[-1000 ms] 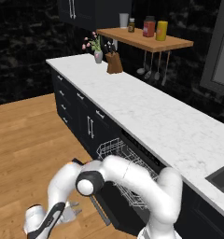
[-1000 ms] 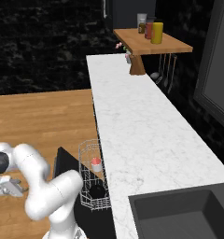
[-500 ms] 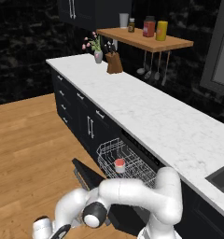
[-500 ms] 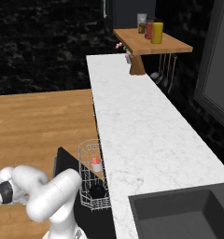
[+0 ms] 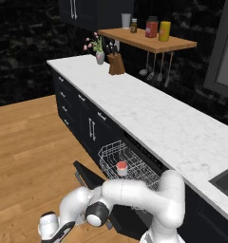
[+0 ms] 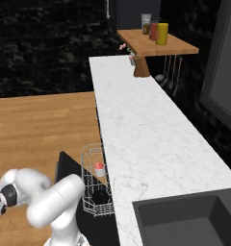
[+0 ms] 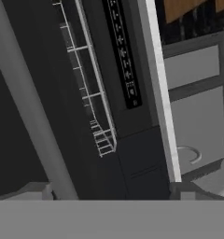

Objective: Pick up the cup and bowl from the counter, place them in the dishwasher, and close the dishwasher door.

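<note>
I see the long white marble-look counter (image 5: 154,114) high above and beyond my tool. The flat black dishwasher door (image 5: 90,174) hangs open just beside my two-finger gripper (image 5: 56,232), its grey bar handle (image 7: 27,100) right ahead, jaws spread, holding nothing. Above it, the white wire rack (image 6: 94,185) carries the small black bowl (image 6: 100,196) and the red-topped grey-white cup (image 5: 121,167).

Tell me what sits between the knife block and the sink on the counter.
Nothing: in the right base view the counter is bare marble from the knife block down to the sink.
</note>
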